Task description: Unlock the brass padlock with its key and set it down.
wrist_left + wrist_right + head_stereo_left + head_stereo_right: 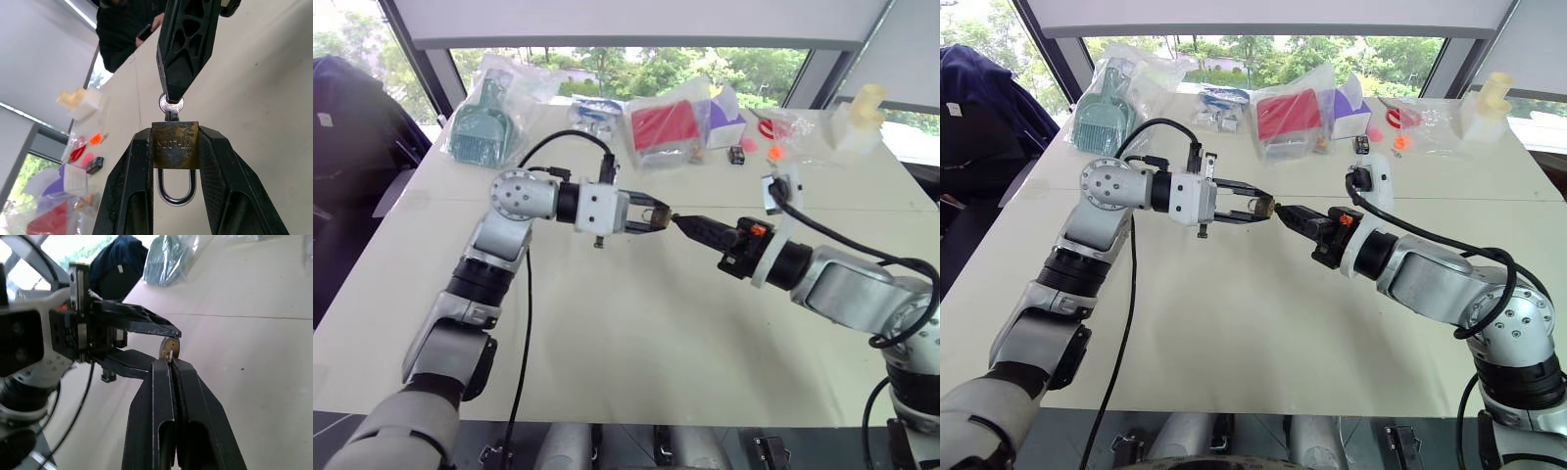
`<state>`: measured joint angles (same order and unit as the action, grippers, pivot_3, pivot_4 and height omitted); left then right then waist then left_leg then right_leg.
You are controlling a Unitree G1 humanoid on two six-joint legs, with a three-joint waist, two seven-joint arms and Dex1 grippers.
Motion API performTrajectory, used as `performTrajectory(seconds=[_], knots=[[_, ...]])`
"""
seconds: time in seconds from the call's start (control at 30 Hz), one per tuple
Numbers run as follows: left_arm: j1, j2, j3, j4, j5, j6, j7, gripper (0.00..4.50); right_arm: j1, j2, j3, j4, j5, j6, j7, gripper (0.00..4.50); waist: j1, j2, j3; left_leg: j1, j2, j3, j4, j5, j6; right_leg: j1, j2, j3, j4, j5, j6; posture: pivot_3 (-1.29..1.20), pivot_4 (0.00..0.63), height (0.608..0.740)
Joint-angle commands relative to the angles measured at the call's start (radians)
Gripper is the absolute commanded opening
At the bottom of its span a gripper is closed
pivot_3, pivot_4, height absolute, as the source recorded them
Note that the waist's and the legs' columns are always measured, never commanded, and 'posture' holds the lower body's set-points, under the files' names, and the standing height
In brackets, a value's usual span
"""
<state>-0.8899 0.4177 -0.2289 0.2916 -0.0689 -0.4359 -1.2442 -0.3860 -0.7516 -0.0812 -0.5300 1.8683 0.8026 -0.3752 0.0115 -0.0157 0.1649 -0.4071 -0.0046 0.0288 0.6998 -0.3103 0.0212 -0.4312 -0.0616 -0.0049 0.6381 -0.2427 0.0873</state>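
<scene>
While the left hand (pixel 175 147) clamps the brass padlock (pixel 175 145), the right hand (pixel 171 95) pinches the key (pixel 170 105).

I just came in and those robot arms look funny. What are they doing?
The robot is working on a little brass padlock. Its left gripper is shut on the padlock, holding it up above the table. Its right gripper is shut on the key, which sits in the bottom of the padlock. The silver loop on the padlock looks closed, so it isn't unlocked yet. Bagged items lie at the table's far edge.

left gripper (pixel 1255 209) grips the brass padlock (pixel 1257 207), meeting right gripper (pixel 1280 210) above table (pixel 1234 323).
</scene>
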Motion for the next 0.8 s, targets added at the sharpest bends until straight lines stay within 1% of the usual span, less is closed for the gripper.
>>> performTrajectory(seconds=[0.03, 0.1, 0.2, 0.3, 0.53, 0.7, 0.77, 0.8], knots=[[-0.046, -0.02, -0.005, 0.012, 0.025, -0.142, 0.051, 0.68, -0.001, 0.045, 0.007, 0.001, 0.094, -0.074, -0.079, 0.02, 0.0, 0.0, 0.0, 0.0, 0.0, 0.0, 0.0, 0.0, 0.0, 0.0, 0.0, 0.0, 0.0, 0.0, 0.0, 0.0, 0.15, 0.74], [-0.055, -0.023, -0.008, 0.036, 0.038, -0.2, 0.069, 0.68, 0.002, 0.075, 0.008, 0.004, 0.103, -0.093, -0.108, 0.02, 0.0, 0.0, 0.0, 0.0, 0.0, 0.0, 0.0, 0.0, 0.0, 0.0, 0.0, 0.0, 0.0, 0.0, 0.0, 0.0, 0.15, 0.74], [-0.069, -0.029, -0.004, 0.075, 0.069, -0.336, 0.124, 0.68, 0.0, 0.214, -0.015, 0.021, 0.104, -0.17, -0.201, 0.02, -0.003, 0.0, 0.0, 0.0, 0.0, 0.0, 0.0, 0.0, 0.0, 0.0, 0.0, 0.0, 0.0, 0.0, 0.0, 0.0, 0.15, 0.74], [-0.088, -0.032, -0.001, 0.114, 0.098, -0.424, 0.181, 0.68, -0.008, 0.314, -0.042, 0.022, 0.104, -0.205, -0.279, 0.02, -0.003, 0.0, 0.0, 0.0, 0.0, 0.0, 0.0, 0.0, 0.0, 0.0, 0.0, 0.0, 0.001, 0.0, 0.0, 0.0, 0.15, 0.74], [-0.131, -0.034, 0.004, 0.183, 0.172, -0.554, 0.317, 0.68, -0.034, 0.493, -0.094, 0.011, 0.104, -0.272, -0.456, 0.02, -0.002, 0.0, 0.0, 0.0, 0.0, 0.0, 0.0, 0.0, 0.0, 0.0, 0.0, 0.0, 0.0, 0.001, 0.001, 0.0, 0.15, 0.74], [-0.152, -0.021, -0.001, 0.22, 0.238, -0.656, 0.401, 0.68, -0.064, 0.6, -0.129, 0.013, 0.104, -0.323, -0.585, 0.02, -0.002, 0.0, 0.0, 0.0, 0.0, 0.0, 0.0, 0.0, 0.0, 0.0, 0.0, 0.0, 0.0, 0.001, 0.001, 0.0, 0.15, 0.74], [-0.157, -0.02, -0.002, 0.228, 0.248, -0.671, 0.43, 0.68, -0.074, 0.612, -0.137, 0.016, 0.104, -0.318, -0.612, 0.02, -0.002, 0.0, 0.0, 0.0, 0.0, 0.0, 0.0, 0.0, 0.0, 0.0, 0.0, 0.0, 0.001, 0.001, 0.001, 0.0, 0.15, 0.74], [-0.158, -0.017, -0.009, 0.233, 0.245, -0.663, 0.433, 0.68, -0.072, 0.576, -0.132, 0.024, 0.104, -0.291, -0.615, 0.02, -0.003, 0.0, 0.0, 0.0, 0.0, 0.0, 0.0, 0.0, 0.0, 0.0, 0.0, 0.0, 0.001, 0.001, 0.001, 0.0, 0.15, 0.74]])
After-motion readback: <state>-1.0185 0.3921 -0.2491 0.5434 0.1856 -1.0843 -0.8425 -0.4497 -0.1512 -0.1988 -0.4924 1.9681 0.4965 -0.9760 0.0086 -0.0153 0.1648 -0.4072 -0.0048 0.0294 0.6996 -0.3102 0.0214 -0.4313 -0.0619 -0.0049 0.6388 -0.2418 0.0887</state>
